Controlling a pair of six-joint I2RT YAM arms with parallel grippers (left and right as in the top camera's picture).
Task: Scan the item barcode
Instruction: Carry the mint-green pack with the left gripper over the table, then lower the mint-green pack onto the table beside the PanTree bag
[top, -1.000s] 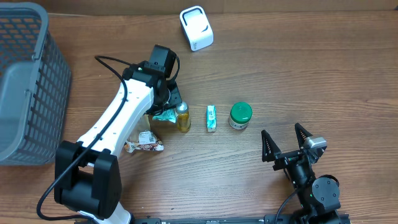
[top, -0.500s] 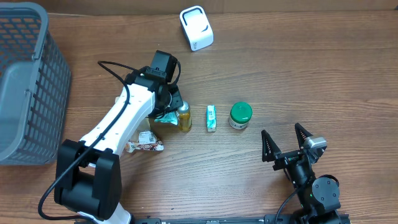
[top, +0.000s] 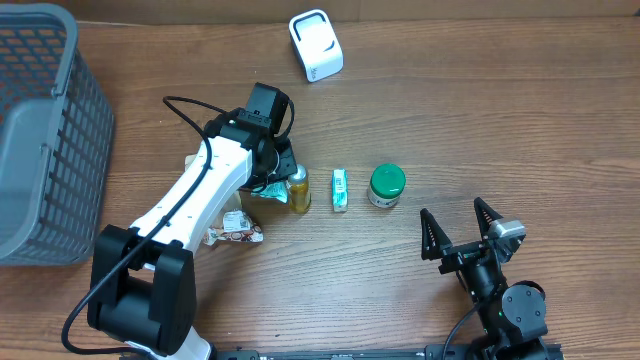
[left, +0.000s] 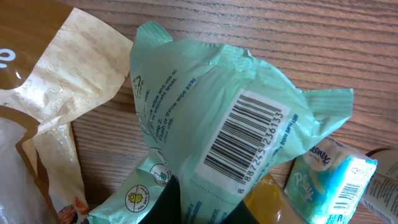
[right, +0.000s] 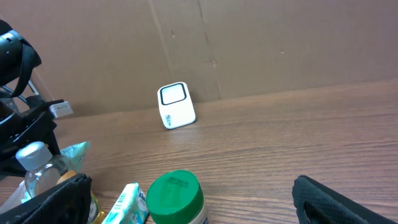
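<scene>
Mint-green crinkled plastic packet (left: 186, 93) pinched in the left fingers (left: 166, 208)
It rises creased above those fingers, its white barcode label (left: 245, 146) tilted and facing the wrist camera. The white box-shaped scanner (top: 316, 45) stands on the bench (top: 480, 110) well beyond the fingers.

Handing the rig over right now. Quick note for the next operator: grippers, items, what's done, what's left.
Left gripper: shut on the green packet, close beside the yellow bottle. The packet's barcode faces the wrist camera.
Right gripper: open, empty, at the near edge.
Scanner: far side of the table, nothing near it.
Teal box and green-lidded jar: in a row right of the bottle.
Done: packet gripped.
Left: carry it to the scanner and present the barcode.
</scene>
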